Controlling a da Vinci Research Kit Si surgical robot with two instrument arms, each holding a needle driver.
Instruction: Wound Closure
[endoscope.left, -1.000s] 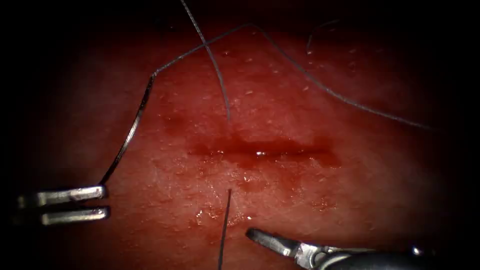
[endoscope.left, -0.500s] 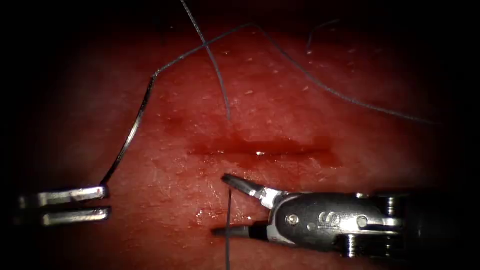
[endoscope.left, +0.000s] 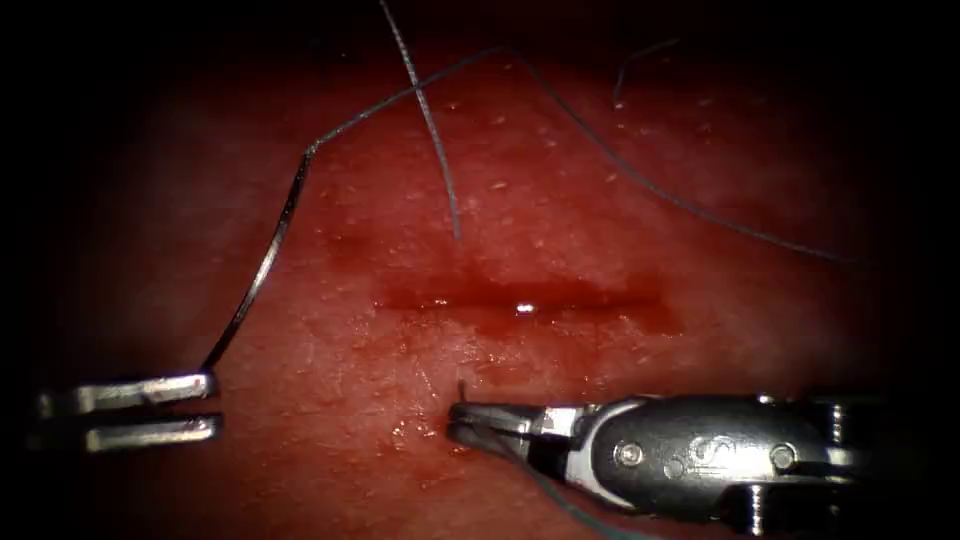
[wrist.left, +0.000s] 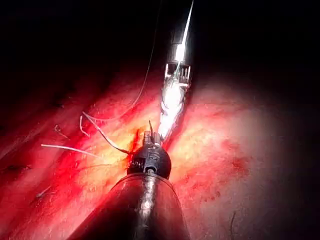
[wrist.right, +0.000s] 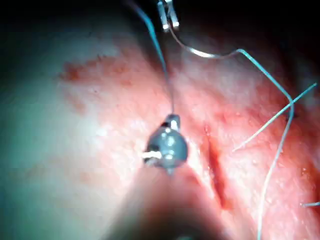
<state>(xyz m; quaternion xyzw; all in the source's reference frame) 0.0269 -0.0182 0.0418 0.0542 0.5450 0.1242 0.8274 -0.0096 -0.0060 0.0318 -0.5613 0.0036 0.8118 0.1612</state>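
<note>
At the lower right of the endoscope view, the right end effector (endoscope.left: 462, 422) now has its two jaws brought together on the thread (endoscope.left: 520, 462), just below the cut (endoscope.left: 520, 298) in the tissue (endoscope.left: 560, 180). Half a second ago these jaws were spread wide on both sides of this strand, and one second ago the tool was lower and not yet at the strand. So the change is a grasp: the right tool has closed on the thread where it comes out of the tissue below the cut, and the strand now bends away under the tool toward the bottom edge.

The left end effector (endoscope.left: 205, 405) is at the lower left of the frame and has not moved in this time. Its jaws look slightly apart at the tips, with the upper jaw touching one end of the needle (endoscope.left: 262, 270), so whether they really clamp the needle I cannot tell. The needle curves up toward the upper right, lies free above the tissue and is not in it. From its upper end the thread goes across the top of the frame and down to the right.

Another strand enters the tissue just above the cut. I judge that one pass across the cut is already made.
</note>
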